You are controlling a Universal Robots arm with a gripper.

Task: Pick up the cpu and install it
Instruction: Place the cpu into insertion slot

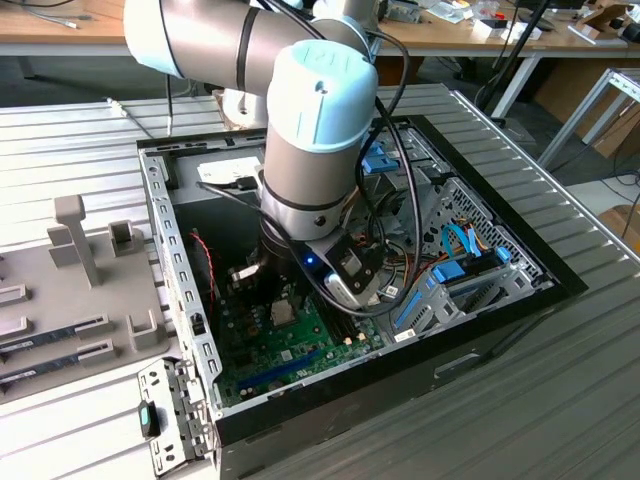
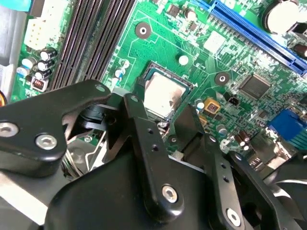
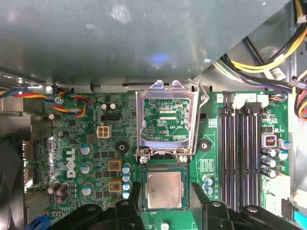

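The cpu (image 3: 165, 190), a small square chip with a dull silver top, lies flat in its socket on the green motherboard (image 3: 96, 163). It also appears in the second wrist view (image 2: 162, 93). My gripper (image 3: 165, 199) hangs low over it inside the computer case (image 1: 180, 270). One black finger (image 3: 130, 203) stands on each side of the chip, with a small gap to its edges. The jaws stand open. The socket's metal load plate (image 3: 166, 120) is flipped up behind the cpu. In the exterior view the arm's wrist (image 1: 310, 190) reaches down into the case.
Black memory slots (image 3: 240, 148) run beside the socket. Coloured cables (image 3: 72, 103) and yellow-black wires (image 3: 268, 60) lie near the board's edges. A long blue slot (image 2: 259, 33) crosses the board. Drive bays with blue clips (image 1: 450, 270) sit at the exterior view's right, a grey fixture tray (image 1: 70, 290) at its left.
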